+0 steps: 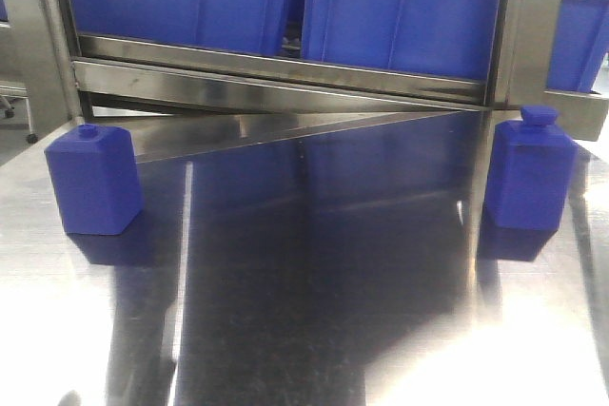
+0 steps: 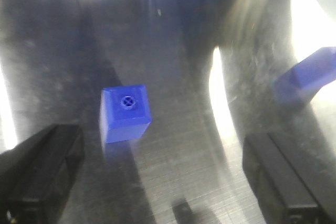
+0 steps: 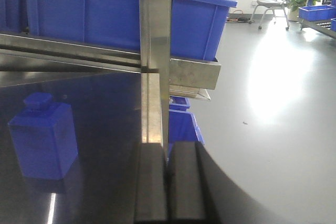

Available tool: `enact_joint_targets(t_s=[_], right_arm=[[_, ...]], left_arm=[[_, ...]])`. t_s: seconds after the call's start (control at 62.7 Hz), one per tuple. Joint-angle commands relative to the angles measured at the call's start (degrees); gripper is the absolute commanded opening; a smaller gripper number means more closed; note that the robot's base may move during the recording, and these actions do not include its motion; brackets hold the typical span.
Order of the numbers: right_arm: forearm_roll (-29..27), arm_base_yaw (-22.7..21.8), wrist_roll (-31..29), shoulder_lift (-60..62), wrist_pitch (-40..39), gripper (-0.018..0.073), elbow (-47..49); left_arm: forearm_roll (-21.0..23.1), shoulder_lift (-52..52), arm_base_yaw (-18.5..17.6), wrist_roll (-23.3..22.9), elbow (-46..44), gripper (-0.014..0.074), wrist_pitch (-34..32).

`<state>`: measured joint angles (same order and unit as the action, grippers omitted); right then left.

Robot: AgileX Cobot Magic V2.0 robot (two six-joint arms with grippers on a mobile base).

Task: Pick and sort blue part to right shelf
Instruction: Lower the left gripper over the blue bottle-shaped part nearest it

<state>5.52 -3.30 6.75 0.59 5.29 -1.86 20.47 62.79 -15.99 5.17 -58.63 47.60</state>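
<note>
Two blue bottle-shaped parts stand upright on the steel table: one at the left (image 1: 93, 181), one at the right (image 1: 529, 171). The left wrist view looks down on one part (image 2: 125, 113); my left gripper (image 2: 163, 177) is open above it, with the part ahead of and between its black fingers (image 2: 42, 166). The other part shows at that view's right edge (image 2: 310, 74). My right gripper (image 3: 168, 182) is shut and empty, low over the table. A part (image 3: 43, 135) stands to its left. The right shelf (image 1: 285, 73) with blue bins (image 1: 400, 16) stands behind the table.
A steel shelf post (image 3: 155, 51) rises right ahead of the right gripper. The shelf's front rail (image 3: 189, 72) ends just right of it. Beyond lies open grey floor with a chair (image 3: 275, 3) and another rack of blue bins (image 3: 317, 14).
</note>
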Motion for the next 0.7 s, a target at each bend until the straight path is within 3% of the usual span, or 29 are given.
enact_joint_targets(t_s=[0.0, 0.431, 0.606, 0.686], right_arm=[[0.56, 0.08, -0.40, 1.18, -5.66, 0.0032, 1.31], [0.51, 0.08, -0.40, 1.18, -6.15, 0.0032, 1.31], [0.51, 0.08, -0.40, 1.18, -6.47, 0.0032, 1.31], [0.51, 0.08, -0.40, 1.18, -6.47, 0.0032, 1.31]], left_arm=[[1.70, 4.10, -0.64, -1.17, -4.03, 0.0664, -1.09], [-0.43, 24.55, -0.64, -1.44, -15.28, 0.0662, 5.49], [-4.42, 28.08, -0.64, -1.44, -16.49, 0.0662, 6.44], [-5.19, 29.30, -0.64, -3.48, -16.49, 0.0662, 7.22]])
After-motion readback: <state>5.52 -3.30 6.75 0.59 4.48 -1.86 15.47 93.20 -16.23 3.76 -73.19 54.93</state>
